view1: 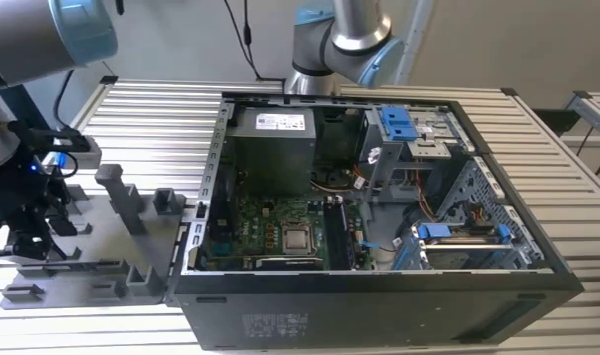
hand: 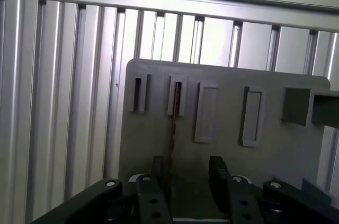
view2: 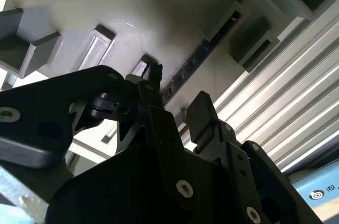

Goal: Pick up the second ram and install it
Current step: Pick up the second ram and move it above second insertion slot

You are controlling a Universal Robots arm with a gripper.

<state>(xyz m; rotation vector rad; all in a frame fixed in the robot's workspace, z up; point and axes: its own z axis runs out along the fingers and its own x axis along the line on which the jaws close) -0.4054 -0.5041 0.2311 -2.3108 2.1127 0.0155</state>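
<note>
Gripper [hand: 186,170] over the grey holder tray [hand: 296,144], black fingers [hand: 157,173] spread apart, nothing pinched. In both wrist views the second ram [hand: 173,118] stands on edge in a narrow slot of the tray, reading as a thin dark strip. It runs into the gap between the two fingers, closer to one than the other; contact cannot be told. In the second wrist view the gripper [view2: 177,89] shows the same spread, one fingertip [view2: 154,73] just beside the end of the second ram [view2: 196,57], the other apart from it. The tray [view2: 132,1] carries several raised rectangular slots and square blocks. Under it lies the slatted aluminium table [hand: 63,75], its ribs bright beyond the tray's edge. In the exterior view the gripper [view1: 28,229] hangs low over the holder tray [view1: 92,285], which sits on the table [view1: 161,126] toward the edge on the exterior view's left, with upright posts [view1: 117,194] rising behind it. Just beside the tray, to the exterior view's right, lies an open computer case [view1: 379,310]: green motherboard [view1: 270,222] with a bare processor [view1: 297,238], grey power supply [view1: 270,148] behind it, blue drive latches [view1: 403,122] toward the far corner. Past the case's far edge stands the base of the same robot arm [view1: 339,37].
</note>
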